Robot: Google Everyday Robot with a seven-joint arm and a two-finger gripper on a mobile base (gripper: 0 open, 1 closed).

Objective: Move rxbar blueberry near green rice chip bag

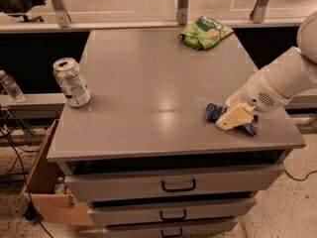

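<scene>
Camera view: tool (232, 118) at right of frame, low over rxbar blueberry (213, 112), covering its middle; how far open, cannot tell. Bar lies lower right on worktop (148, 83), well apart from green rice chip bag (204, 32) at top. Silver can (72, 82) at left.

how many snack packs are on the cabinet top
2: the green rice chip bag at the back, and the rxbar blueberry near the front right, partly covered by the gripper over it.
</scene>
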